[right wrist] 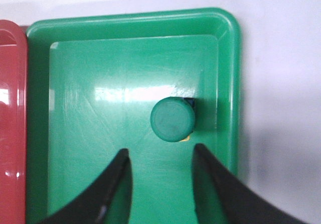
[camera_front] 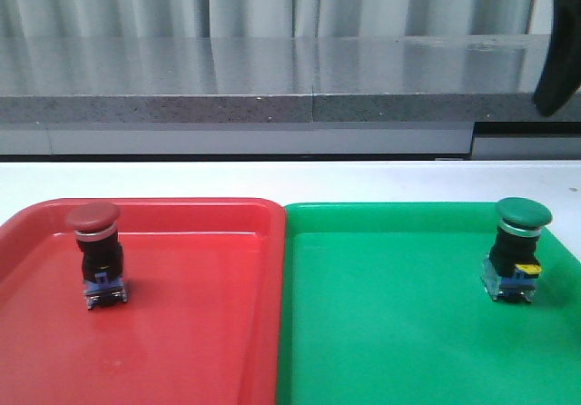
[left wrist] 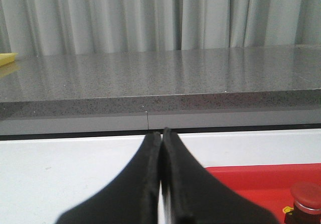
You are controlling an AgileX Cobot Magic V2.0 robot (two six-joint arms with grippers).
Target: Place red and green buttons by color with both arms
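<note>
Green button [right wrist: 172, 119]: you see it upright in the green tray [right wrist: 125, 63], directly below your spread right claw [right wrist: 160, 176]; left claw [left wrist: 161, 184] pressed together, well away from the red button [left wrist: 306, 196].

Red tray [camera_front: 182, 360] and green tray [camera_front: 390, 350] touching side by side on white counter [camera_front: 272, 178]; grey ledge [camera_front: 272, 78], curtain [camera_front: 272, 1] behind.

A red button [camera_front: 97, 252] with a dark-red mushroom cap, silver collar, black body and blue base stands upright inside the red tray [camera_front: 200, 350], toward its back left area. A green button [camera_front: 517, 249] with a green cap, silver collar, black body and yellow tab stands upright inside the green tray [camera_front: 390, 332], near its right rim.
</note>
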